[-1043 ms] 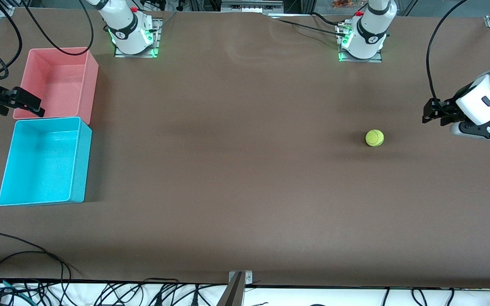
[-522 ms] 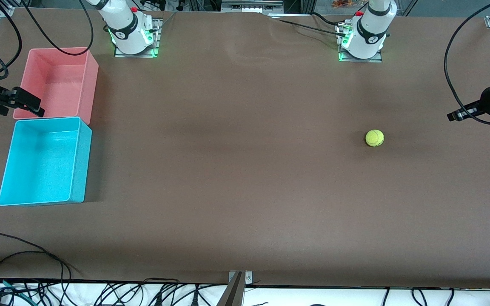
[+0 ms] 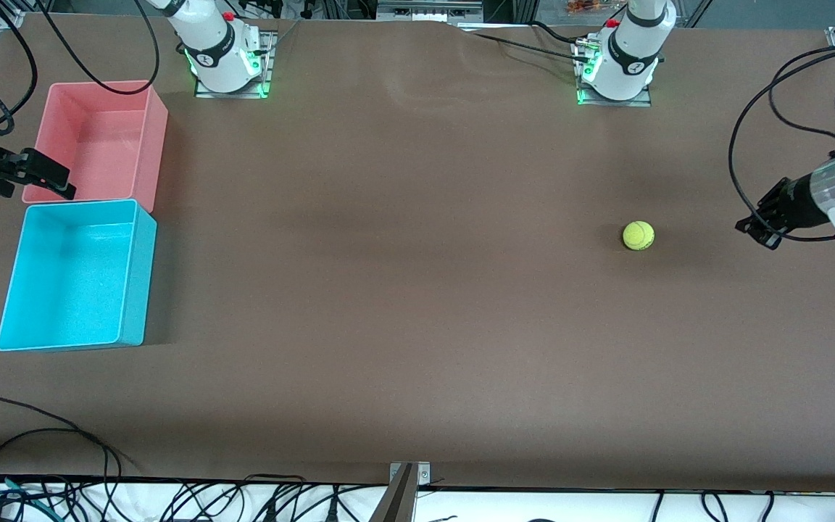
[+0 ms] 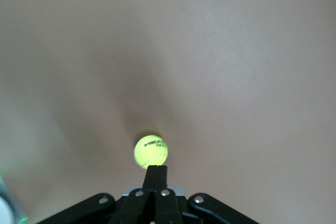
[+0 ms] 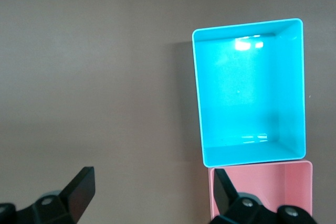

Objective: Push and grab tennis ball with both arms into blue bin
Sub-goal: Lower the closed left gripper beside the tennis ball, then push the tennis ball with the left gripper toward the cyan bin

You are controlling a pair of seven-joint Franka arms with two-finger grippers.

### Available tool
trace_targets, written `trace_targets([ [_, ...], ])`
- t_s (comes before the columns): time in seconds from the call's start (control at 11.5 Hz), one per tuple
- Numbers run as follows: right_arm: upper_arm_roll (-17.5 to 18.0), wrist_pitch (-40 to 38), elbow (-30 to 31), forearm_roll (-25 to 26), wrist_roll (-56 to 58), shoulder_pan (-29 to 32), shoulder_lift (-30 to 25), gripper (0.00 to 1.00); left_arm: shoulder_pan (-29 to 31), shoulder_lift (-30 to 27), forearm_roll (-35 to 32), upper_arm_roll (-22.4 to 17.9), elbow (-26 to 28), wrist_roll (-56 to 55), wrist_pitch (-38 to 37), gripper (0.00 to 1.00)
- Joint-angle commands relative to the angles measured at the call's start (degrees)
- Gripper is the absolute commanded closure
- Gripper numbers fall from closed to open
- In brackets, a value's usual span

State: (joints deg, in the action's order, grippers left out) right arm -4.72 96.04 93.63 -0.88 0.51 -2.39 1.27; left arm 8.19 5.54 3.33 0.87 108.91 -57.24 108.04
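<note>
The yellow-green tennis ball lies on the brown table toward the left arm's end. My left gripper hangs high off to the side of it, farther out toward that end, with a gap of table between. Its fingers are shut with nothing in them and point at the ball. In the left wrist view the ball shows just past the closed tips of the left gripper. The blue bin stands empty at the right arm's end. My right gripper waits open over the pink bin's edge, and the right wrist view shows the blue bin and the right gripper.
A pink bin stands beside the blue one, farther from the front camera, and also shows as the pink bin in the right wrist view. Black cables trail along the table's near edge. Brown table stretches between ball and bins.
My left gripper has shut its fingers; its arm swung out toward the table's end, then came back lower, pointing at the ball. The ball and right arm have not moved.
</note>
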Motion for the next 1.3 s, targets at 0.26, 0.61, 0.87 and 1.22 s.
trace_targets([
  [0.26,0.24,-0.76,-1.08,0.88,-0.07,0.28,0.05,0.00,0.16,-2.99,0.53,0.54,17.10,-14.20,16.91,1.00],
  [0.61,0.24,-0.76,-1.08,0.79,0.10,0.28,0.05,0.00,0.16,-1.06,1.23,0.54,25.28,-16.67,28.68,1.00],
  [0.87,0.24,-0.76,-1.08,0.88,0.02,0.28,0.05,0.00,0.16,2.89,3.25,0.54,28.11,-16.76,37.23,1.00],
  [1.22,0.24,-0.76,-1.08,0.88,0.02,0.28,0.05,0.00,1.39,7.02,3.26,0.54,29.07,-16.67,42.85,1.00],
])
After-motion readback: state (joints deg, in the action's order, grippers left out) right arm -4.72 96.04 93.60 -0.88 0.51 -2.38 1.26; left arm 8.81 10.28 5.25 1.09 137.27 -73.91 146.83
